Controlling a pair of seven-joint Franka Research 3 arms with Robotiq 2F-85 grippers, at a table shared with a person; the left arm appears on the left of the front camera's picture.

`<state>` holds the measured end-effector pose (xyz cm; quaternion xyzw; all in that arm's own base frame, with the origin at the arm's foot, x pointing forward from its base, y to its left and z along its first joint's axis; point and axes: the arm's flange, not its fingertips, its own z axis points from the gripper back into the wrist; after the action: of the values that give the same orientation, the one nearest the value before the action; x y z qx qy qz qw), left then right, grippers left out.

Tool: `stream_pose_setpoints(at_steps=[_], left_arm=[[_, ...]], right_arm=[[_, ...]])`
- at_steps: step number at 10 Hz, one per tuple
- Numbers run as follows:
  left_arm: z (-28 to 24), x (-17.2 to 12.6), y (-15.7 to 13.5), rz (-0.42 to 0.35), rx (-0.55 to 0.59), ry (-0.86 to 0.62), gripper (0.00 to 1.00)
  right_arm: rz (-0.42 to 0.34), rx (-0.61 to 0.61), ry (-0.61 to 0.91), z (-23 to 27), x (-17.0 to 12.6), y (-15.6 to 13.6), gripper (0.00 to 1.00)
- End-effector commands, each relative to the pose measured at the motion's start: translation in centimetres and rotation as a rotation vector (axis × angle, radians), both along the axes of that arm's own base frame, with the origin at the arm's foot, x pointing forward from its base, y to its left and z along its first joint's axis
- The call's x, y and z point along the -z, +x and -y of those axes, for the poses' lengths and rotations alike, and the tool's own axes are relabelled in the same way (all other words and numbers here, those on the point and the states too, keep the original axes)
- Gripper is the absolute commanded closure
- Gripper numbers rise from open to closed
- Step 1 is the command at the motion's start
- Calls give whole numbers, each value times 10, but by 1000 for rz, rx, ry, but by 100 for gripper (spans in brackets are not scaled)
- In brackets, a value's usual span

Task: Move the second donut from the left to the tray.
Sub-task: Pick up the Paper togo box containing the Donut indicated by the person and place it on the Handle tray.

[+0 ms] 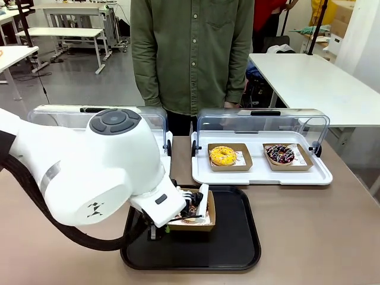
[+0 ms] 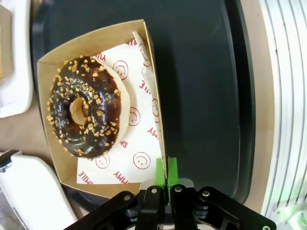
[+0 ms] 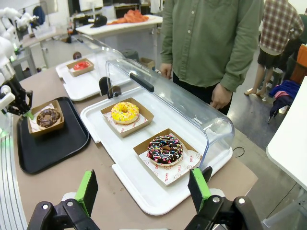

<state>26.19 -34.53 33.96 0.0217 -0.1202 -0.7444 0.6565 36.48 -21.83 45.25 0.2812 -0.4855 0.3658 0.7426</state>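
Note:
The second donut from the left is a chocolate-iced ring with light sprinkles, lying in a brown cardboard box on white printed paper. My left gripper is shut on the box's side wall, green pads pinching the cardboard. The box is over the black tray, low; whether it rests there I cannot tell. In the front view the box sits at the far part of the tray, half hidden by my left arm. In the right wrist view the donut shows above the tray. My right gripper stands open, empty.
A white display tray with its clear lid raised holds a yellow donut and a dark sprinkled donut. A second display tray with a red donut stands at the left. A person stands at the far side.

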Motion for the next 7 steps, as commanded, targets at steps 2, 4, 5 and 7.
stream_pose_setpoints(at_steps=[2, 4, 5, 7], left_arm=[[1, 19, -9, 14, -25, 12, 98], [4, 27, -11, -4, -26, 24, 98], [6, 30, -9, -2, -18, 17, 98], [5, 31, -8, -13, -25, 30, 98]], right_arm=[[46, 1, 11, 0, 0, 3, 0], [46, 1, 11, 0, 0, 3, 0], [46, 1, 11, 0, 0, 3, 0], [46, 1, 11, 0, 0, 3, 0]])
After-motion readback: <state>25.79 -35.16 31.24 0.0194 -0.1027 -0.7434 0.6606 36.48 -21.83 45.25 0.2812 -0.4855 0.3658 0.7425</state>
